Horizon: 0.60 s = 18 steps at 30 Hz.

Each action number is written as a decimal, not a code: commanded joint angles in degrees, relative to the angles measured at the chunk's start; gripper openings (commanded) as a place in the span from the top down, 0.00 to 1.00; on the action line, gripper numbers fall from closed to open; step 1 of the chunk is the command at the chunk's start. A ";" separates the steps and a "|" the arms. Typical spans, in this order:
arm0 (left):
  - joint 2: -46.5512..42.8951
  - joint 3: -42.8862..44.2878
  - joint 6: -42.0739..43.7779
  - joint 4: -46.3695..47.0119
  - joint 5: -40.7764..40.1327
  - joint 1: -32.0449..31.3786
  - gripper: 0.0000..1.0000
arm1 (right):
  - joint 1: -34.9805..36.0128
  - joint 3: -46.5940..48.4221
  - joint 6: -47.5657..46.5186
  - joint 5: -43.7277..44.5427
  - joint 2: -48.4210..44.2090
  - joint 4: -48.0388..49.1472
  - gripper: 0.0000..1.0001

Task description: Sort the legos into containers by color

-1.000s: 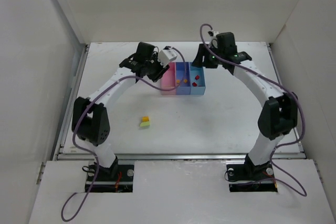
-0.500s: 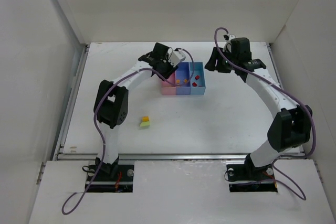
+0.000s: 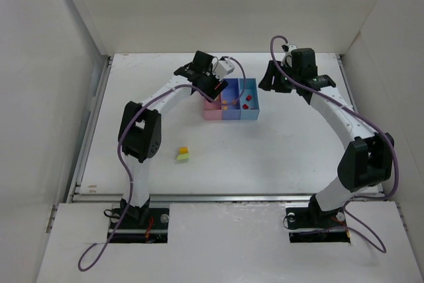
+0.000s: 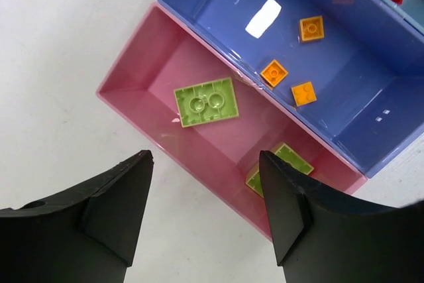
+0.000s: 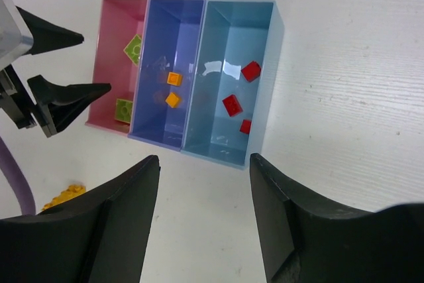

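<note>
Lime and orange loose bricks (image 3: 183, 155): touching each other on the table (image 3: 285, 157), well apart from the pink bin (image 3: 212, 112).
Pink bin: we count two lime bricks (image 4: 206, 102).
Purple-blue bin (image 4: 218, 4): three orange bricks (image 4: 273, 72).
Light blue bin (image 5: 232, 38): three red bricks (image 5: 232, 105).
Left gripper (image 4: 204, 164): over the pink bin, jaws spread wide, empty.
Right gripper (image 5: 205, 160): we see it spread wide, empty.

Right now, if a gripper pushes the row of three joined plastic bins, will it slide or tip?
Probably slides as one: the pink, purple-blue and light blue bins are joined, flat-bottomed. Likely light, holding only a few tiny bricks.
</note>
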 commanded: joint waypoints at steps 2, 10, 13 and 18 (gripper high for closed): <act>-8.26 3.55 -1.54 -0.68 -1.02 -0.20 0.38 | -0.36 0.70 -1.74 -1.55 -1.90 0.88 0.38; -25.33 -10.48 20.14 -24.08 8.47 1.64 0.00 | 0.35 -0.53 -2.27 -1.02 -3.66 0.87 0.38; -28.75 -19.70 27.10 -29.76 8.48 1.64 0.00 | 3.68 -0.53 -2.79 0.73 -3.66 0.87 0.38; -31.31 -28.96 25.81 -27.60 7.53 0.94 0.00 | 9.21 1.49 -3.85 3.02 -2.43 -1.32 0.36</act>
